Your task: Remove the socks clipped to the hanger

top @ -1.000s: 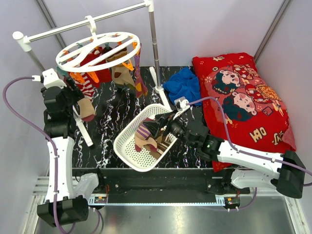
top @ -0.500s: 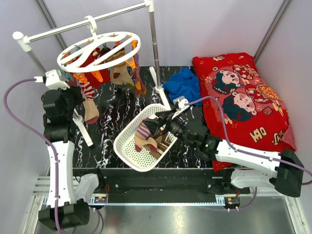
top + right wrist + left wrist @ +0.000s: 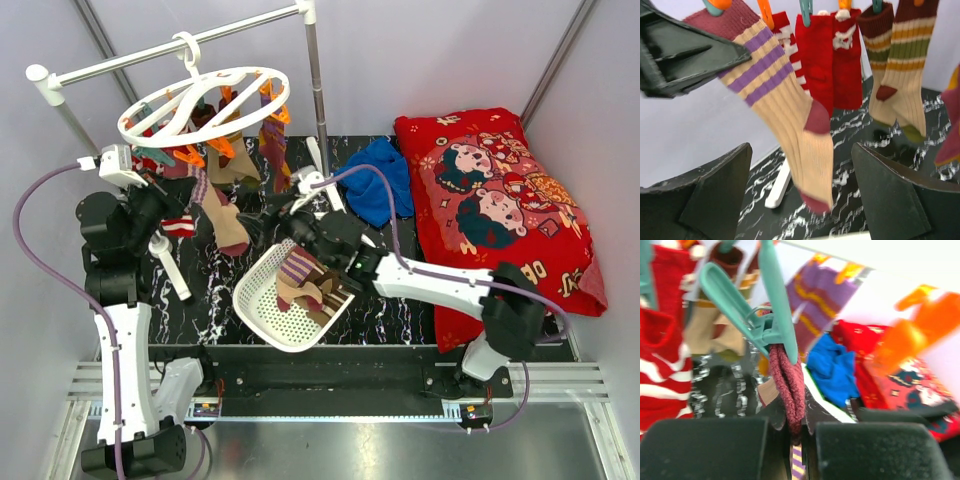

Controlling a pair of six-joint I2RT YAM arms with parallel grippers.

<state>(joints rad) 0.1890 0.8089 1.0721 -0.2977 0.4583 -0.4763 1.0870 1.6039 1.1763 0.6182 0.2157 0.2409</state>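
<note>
A white round hanger (image 3: 240,72) hangs by its hook from a rail over the far left of a black marbled table (image 3: 200,300). Socks hang from orange and teal clips around its rim.

The left gripper (image 3: 792,430) reaches up under the hanger's left side. It is clenched on the maroon ribbed cuff of 1 tan sock (image 3: 790,110) with purple stripes, and 1 teal clip (image 3: 770,325) bites that cuff just above the fingers. The foot of the sock trails down and to the right.

The right gripper (image 3: 800,150) sits just right of that sock, above the far end of a white basket (image 3: 240,290), with its fingers spread wide and holding nothing. 2 or 3 socks lie in the basket. Red socks (image 3: 827,60) and a brown striped sock (image 3: 900,60) hang on clips farther back.

The sock looks light, soft and stretchy, so it will likely lengthen before it slips free. The doubled cuff right under the clip seems the best hold: thick, ribbed and not slippery. The hanger swings freely, so a pull may tilt it rather than free the sock.
</note>
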